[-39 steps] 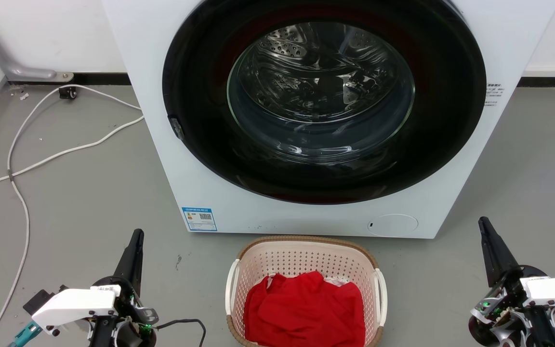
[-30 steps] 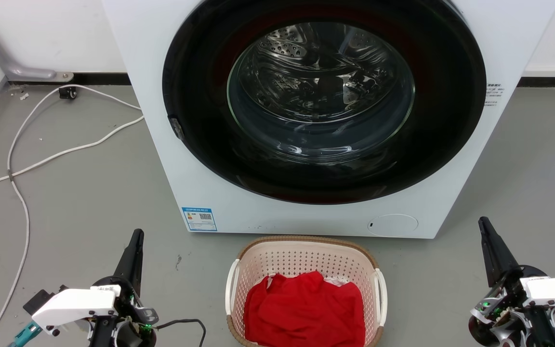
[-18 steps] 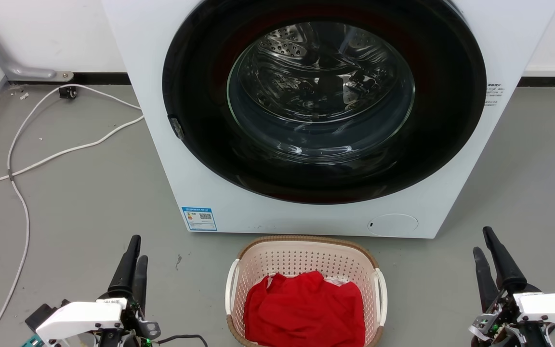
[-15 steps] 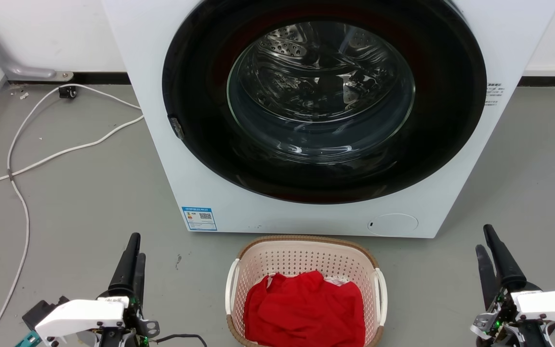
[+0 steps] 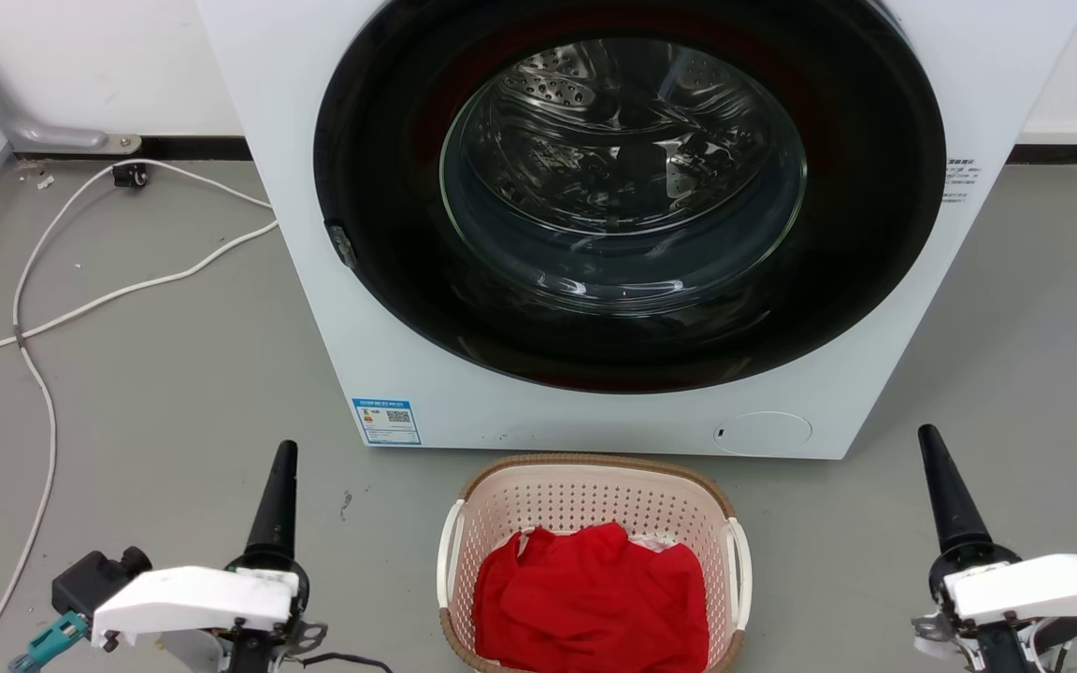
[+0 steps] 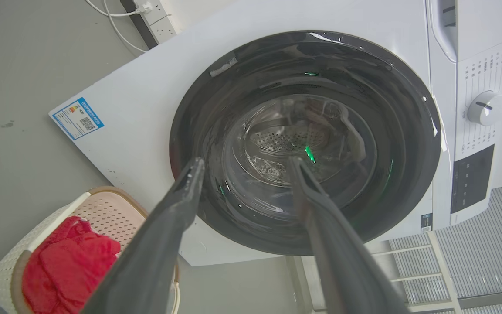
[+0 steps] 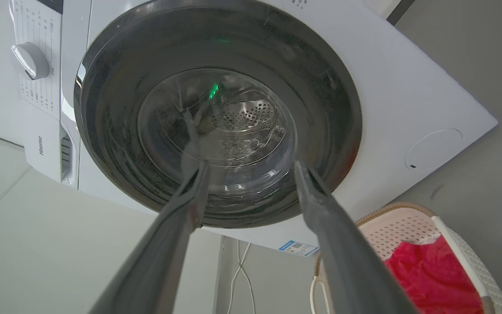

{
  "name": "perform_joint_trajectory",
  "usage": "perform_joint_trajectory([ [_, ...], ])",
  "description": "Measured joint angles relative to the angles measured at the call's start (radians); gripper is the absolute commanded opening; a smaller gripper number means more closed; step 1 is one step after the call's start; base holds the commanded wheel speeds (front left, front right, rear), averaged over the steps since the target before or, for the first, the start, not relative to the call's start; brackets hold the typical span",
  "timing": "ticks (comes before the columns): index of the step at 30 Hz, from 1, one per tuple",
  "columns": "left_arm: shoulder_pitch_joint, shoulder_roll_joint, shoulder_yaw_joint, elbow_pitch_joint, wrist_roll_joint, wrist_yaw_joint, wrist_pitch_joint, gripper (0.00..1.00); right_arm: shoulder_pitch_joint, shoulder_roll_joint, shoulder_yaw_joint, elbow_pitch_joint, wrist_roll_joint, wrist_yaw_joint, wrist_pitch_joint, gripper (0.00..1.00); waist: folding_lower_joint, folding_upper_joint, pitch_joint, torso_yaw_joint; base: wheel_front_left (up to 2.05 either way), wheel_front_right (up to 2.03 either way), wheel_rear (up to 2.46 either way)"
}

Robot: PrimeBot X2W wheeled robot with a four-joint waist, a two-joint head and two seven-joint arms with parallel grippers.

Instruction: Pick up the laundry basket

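Jaws are spread on both arms, gripping nothing. The left jaws show their long dark fingers (image 6: 174,218) well apart in the left wrist view, and the right jaws' fingers (image 7: 185,209) look the same in the right wrist view. Both pairs point at the big white front-loading washing machine (image 5: 389,355), not at the target.

The rounded cream perforated-plastic laundry basket (image 5: 585,495) with the brown woven-look rim sits on the grey floor (image 5: 174,374). It is just in front of the machine, between our arms and well apart from both. Crumpled red cloth (image 5: 590,598) lies inside.

We judge it light: thin plastic walls, soft small load. The walls will likely flex if squeezed, so we skip them. Best hold is the two white side handles, left (image 5: 446,561) and right (image 5: 740,570), one per arm. A one-sided grab would probably tip it. The handles look smooth and narrow, so we should close squarely across each and lift level.
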Motion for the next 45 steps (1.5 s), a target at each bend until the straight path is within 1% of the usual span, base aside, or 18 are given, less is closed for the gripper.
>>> perform_joint_trajectory([
  [6, 0.007, 0.0, -0.019, -0.02, 0.097, 0.021, -0.024, 1.0, 0.019, 0.0, 0.013, -0.015, -0.134, 0.0, -0.023, 1.0, -0.0001, 0.0, 0.001, 0.0, 0.0, 0.0, 0.0],
  [12, 0.013, 0.0, -0.036, -0.036, 0.191, 0.04, -0.045, 1.0, 0.025, 0.0, 0.019, -0.028, -0.244, 0.0, -0.044, 1.0, 0.0, 0.0, 0.002, 0.0, 0.0, 0.0, 0.0],
  [13, 0.023, 0.0, -0.045, -0.045, 0.248, 0.05, -0.06, 1.0, 0.036, 0.0, 0.02, -0.036, -0.306, 0.0, -0.059, 1.0, 0.0, 0.0, 0.002, 0.0, 0.0, 0.0, 0.0],
  [27, 0.033, 0.001, -0.066, -0.083, 0.412, 0.063, -0.104, 1.0, 0.058, 0.0, 0.031, -0.089, -0.5, 0.0, -0.103, 1.0, 0.0, 0.0, 0.006, -0.001, 0.0, 0.0, 0.0],
  [38, 0.048, 0.001, -0.081, -0.099, 0.526, 0.077, -0.135, 1.0, 0.074, 0.0, 0.034, -0.11, -0.631, 0.0, -0.135, 1.0, -0.0001, 0.0, 0.008, -0.002, 0.0, 0.0, 0.0],
  [45, 0.051, 0.001, -0.09, -0.106, 0.598, 0.078, -0.154, 1.0, 0.081, 0.0, 0.036, -0.125, -0.703, 0.0, -0.155, 1.0, -0.0002, 0.0, 0.01, -0.003, 0.0, 0.0, 0.0],
])
